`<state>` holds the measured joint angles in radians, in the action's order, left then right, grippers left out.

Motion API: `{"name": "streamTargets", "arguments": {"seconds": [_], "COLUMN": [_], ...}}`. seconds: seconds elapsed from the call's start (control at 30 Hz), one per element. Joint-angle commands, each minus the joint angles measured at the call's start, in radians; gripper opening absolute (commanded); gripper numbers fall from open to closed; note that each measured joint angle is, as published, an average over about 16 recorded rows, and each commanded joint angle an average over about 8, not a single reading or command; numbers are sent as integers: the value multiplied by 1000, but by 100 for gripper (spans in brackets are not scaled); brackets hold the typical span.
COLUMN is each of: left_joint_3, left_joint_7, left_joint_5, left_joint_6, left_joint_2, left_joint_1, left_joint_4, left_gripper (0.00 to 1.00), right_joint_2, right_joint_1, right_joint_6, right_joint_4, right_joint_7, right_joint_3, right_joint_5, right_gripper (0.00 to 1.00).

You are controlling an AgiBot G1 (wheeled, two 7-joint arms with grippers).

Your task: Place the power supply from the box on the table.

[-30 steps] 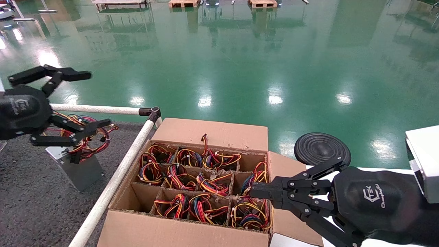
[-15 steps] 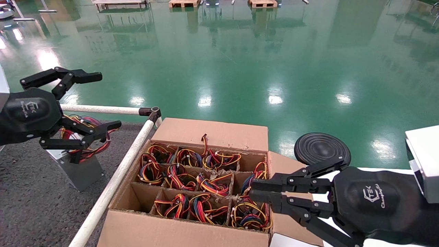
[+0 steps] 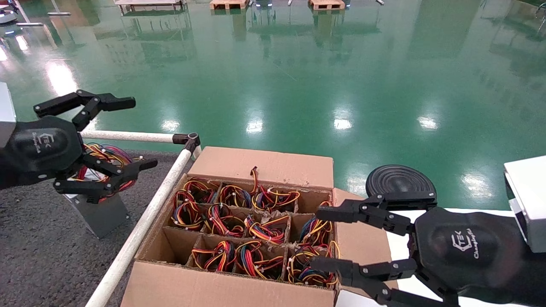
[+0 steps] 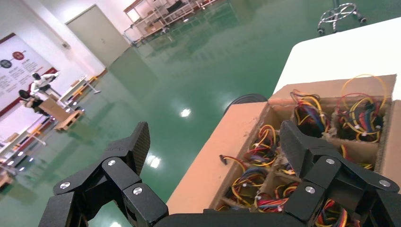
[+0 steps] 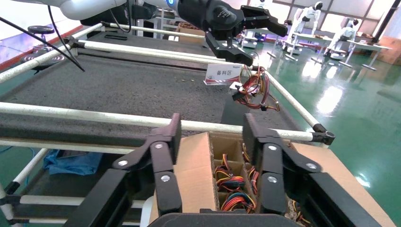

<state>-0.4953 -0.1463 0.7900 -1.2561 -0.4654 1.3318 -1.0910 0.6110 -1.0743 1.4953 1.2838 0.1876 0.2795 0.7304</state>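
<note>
One power supply [image 3: 100, 215], a silver-grey block with a bundle of coloured wires on top, stands on the dark grey table [image 3: 38, 256]. My left gripper [image 3: 138, 133] hovers open just above and beside its wires, holding nothing. The brown box [image 3: 230, 290] sits right of the table, its cells filled with several more wire bundles [image 3: 260, 230]. My right gripper [image 3: 318, 238] is partly open at the box's right edge, holding nothing. In the right wrist view the right gripper [image 5: 212, 124] straddles the box wall [image 5: 194, 175].
White pipe rails [image 3: 140, 226] edge the table next to the box. A black round disc [image 3: 401, 181] and a white tabletop [image 3: 396, 247] lie behind the right gripper. The box's front-left cell [image 3: 175, 247] holds nothing. A small white sign [image 5: 222, 74] stands on the table.
The right gripper has gone from shut to partly open at the box's right edge. The left gripper, open throughout, has drifted right, off the power supply on the table.
</note>
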Motion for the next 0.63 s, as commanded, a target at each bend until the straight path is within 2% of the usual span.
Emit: {"name": "streamTargets", "arguments": {"seconds": [0.03, 0.63], "left_joint_3": [3, 36], "left_joint_7": [5, 56], "left_joint_5": [-1, -9], "left_joint_6": [-4, -39], "left_joint_2": [-2, -24], "left_joint_1": [-4, -42], "left_joint_4": [-3, -32], "left_gripper": [100, 100], "right_joint_2": [0, 0], "right_joint_1": [0, 0], "right_joint_6": [0, 0], "right_joint_4": [0, 0], "right_joint_7": [0, 0], "right_joint_3": [0, 0], "right_joint_5": [0, 0], "right_gripper": [100, 100]}}
